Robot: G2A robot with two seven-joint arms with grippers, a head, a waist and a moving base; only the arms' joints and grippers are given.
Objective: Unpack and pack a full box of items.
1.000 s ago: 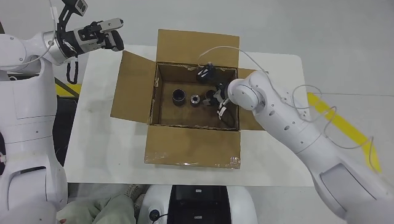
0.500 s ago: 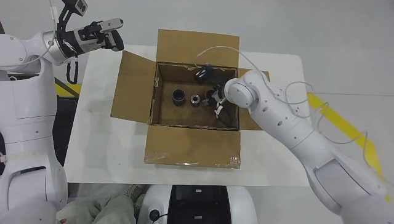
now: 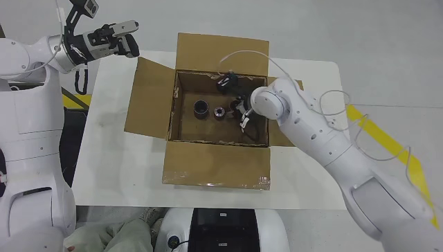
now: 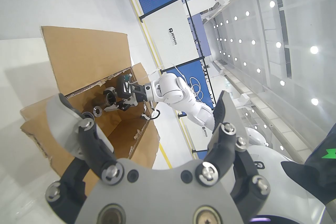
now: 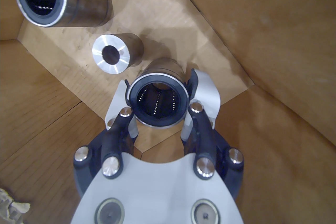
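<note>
- My right hand (image 5: 160, 93) clamps a bearing (image 5: 164, 68) inside the box (image 3: 208, 162).
- A spacer (image 5: 116, 55) and a bigger bearing (image 5: 65, 7) stand near it (walls close).
- Left hand (image 4: 143, 114) hangs spread wide by the counter's (image 3: 111, 155) far corner.

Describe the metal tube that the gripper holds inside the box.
The tube is a short, hollow steel-looking sleeve with a black ring at its open end and rows of shiny balls lining the bore. It is upright inside the cardboard box, clamped between the right gripper's two fingers. Whether its base touches the floor is hidden.
</note>
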